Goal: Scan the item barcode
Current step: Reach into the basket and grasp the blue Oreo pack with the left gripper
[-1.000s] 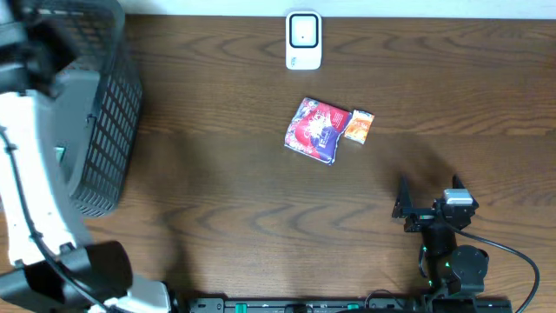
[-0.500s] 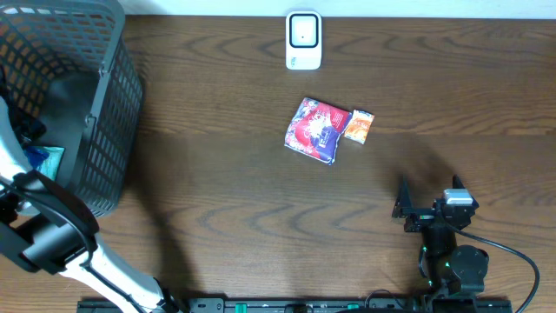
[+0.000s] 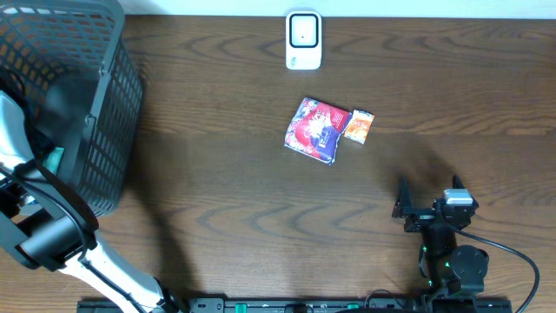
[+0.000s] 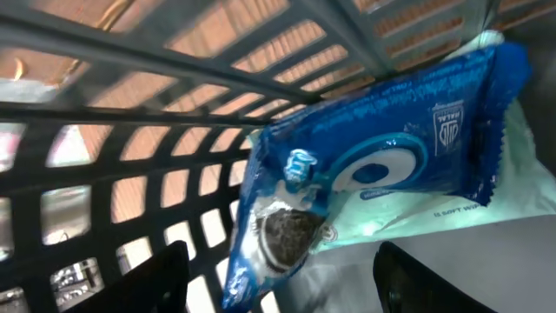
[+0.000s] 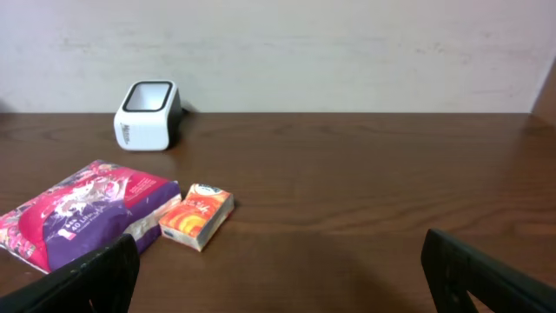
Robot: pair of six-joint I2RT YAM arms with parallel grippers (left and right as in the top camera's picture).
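Inside the black mesh basket [image 4: 174,61] a blue cookie packet [image 4: 373,165] leans on a mint-green packet [image 4: 512,191]. My left gripper [image 4: 280,261] is open just in front of it, and the packet's lower end lies between the two fingers [image 4: 156,278] without either touching it. The white barcode scanner [image 3: 303,40] stands at the back of the table, also in the right wrist view [image 5: 146,115]. My right gripper [image 3: 428,189] rests open and empty near the front right.
The basket [image 3: 104,104] fills the left end of the table, with my left arm [image 3: 35,226] reaching into it. A red-and-purple packet [image 3: 314,130] and a small orange box [image 3: 359,125] lie side by side mid-table, in front of the scanner.
My left arm has dropped from above the basket toward the front left, uncovering the basket's rim and inside. The right arm and the table items have not moved.
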